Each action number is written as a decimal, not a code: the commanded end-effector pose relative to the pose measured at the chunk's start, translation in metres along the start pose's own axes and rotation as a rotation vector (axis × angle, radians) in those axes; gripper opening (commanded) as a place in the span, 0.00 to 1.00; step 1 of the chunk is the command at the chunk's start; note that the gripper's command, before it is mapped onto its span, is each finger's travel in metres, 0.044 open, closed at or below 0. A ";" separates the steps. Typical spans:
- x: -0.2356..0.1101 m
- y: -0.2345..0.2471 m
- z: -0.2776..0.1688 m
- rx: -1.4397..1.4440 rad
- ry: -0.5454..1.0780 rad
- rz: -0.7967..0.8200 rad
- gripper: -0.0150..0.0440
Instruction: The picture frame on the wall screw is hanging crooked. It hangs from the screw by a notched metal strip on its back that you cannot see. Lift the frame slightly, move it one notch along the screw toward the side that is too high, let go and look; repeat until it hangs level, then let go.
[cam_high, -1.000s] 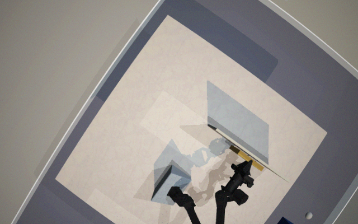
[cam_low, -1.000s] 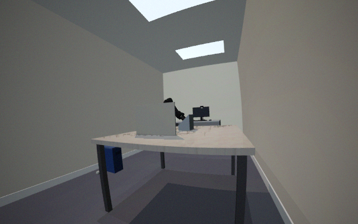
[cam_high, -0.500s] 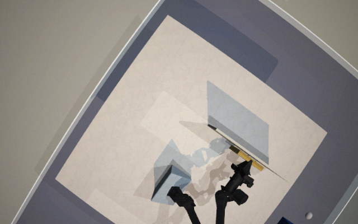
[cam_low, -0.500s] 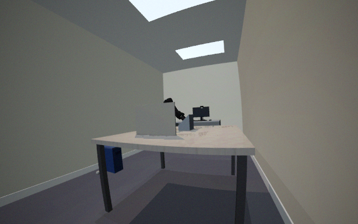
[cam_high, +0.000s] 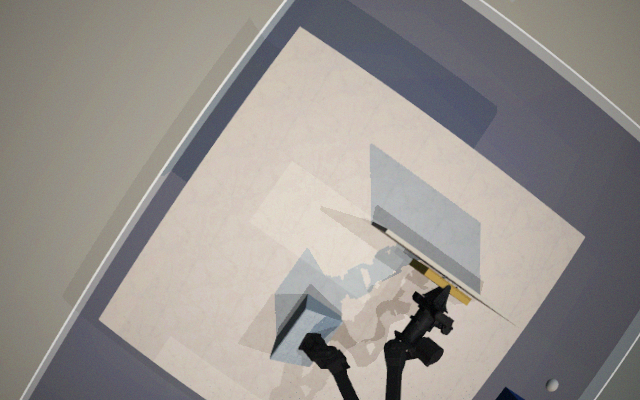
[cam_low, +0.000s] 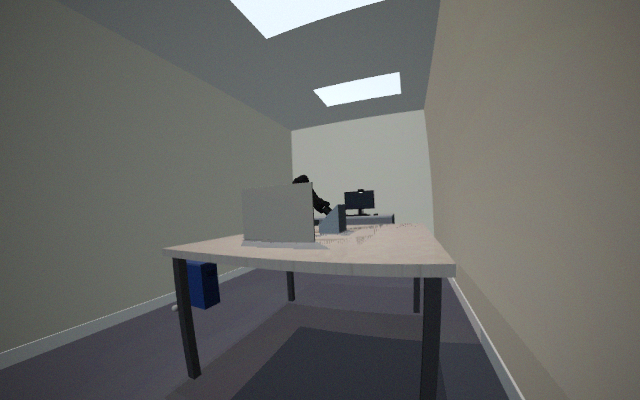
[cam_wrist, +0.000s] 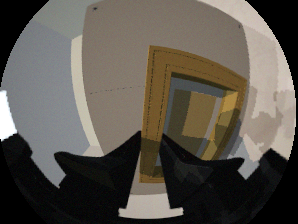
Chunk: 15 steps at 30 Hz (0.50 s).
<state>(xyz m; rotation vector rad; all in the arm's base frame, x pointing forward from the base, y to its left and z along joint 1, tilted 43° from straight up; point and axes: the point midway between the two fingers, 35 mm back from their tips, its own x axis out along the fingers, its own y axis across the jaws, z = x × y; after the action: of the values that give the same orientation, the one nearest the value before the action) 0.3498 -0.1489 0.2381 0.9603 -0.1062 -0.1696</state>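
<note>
The gold picture frame (cam_high: 440, 281) (cam_wrist: 157, 90) is in front of an upright grey board (cam_low: 277, 215) (cam_wrist: 115, 60). In the wrist view its top edge slopes down to the right, more steeply than the board's top edge; the lens bends the picture, so the true tilt is hard to tell. My gripper (cam_high: 446, 288) (cam_wrist: 150, 134) is shut on the frame's left bar as the wrist view shows it, low on that bar, with one finger on each side. The screw and the notched strip are hidden behind the frame. The board hides the frame in the exterior view.
The board stands on the pale table (cam_high: 240, 150) (cam_low: 390, 255). A grey-blue wedge-shaped block (cam_high: 295, 325) (cam_low: 332, 222) stands beside the black arm (cam_high: 394, 370). A blue box (cam_low: 204, 285) is below the table's level.
</note>
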 end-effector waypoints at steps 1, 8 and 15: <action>0.001 0.004 -0.004 -0.006 0.007 0.016 0.25; 0.001 0.004 -0.006 -0.005 0.007 0.016 0.25; 0.001 0.004 -0.006 -0.005 0.007 0.016 0.25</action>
<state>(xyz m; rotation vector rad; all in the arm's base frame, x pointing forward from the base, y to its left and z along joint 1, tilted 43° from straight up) 0.3505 -0.1455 0.2360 0.9602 -0.1065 -0.1683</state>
